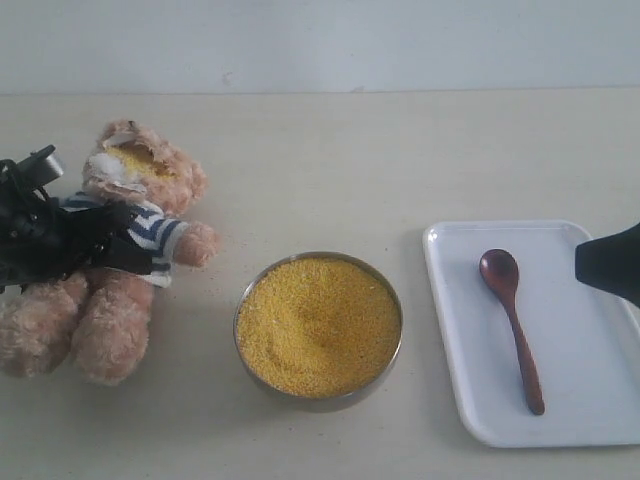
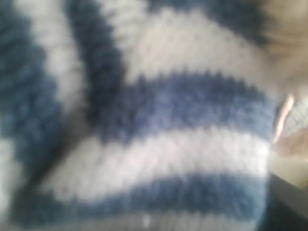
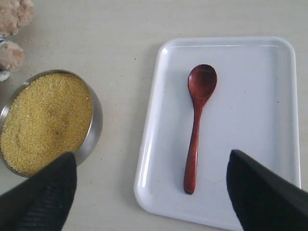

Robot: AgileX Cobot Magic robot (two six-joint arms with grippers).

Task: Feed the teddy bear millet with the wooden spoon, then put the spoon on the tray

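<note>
The teddy bear sits at the left, leaning back, with yellow grains on its muzzle. My left gripper is opening at its striped shirt, which fills the left wrist view and hides the jaws there. The millet fills the round metal bowl in the middle. On the white tray at the right lies the wooden spoon, bowl end away from the front edge. My right gripper hovers open above the tray's near end, its fingers astride the spoon handle's tip without touching it.
A few loose grains lie on the beige table beside the bear. The bear's paw is close to the metal bowl. A pale wall runs along the far edge of the table.
</note>
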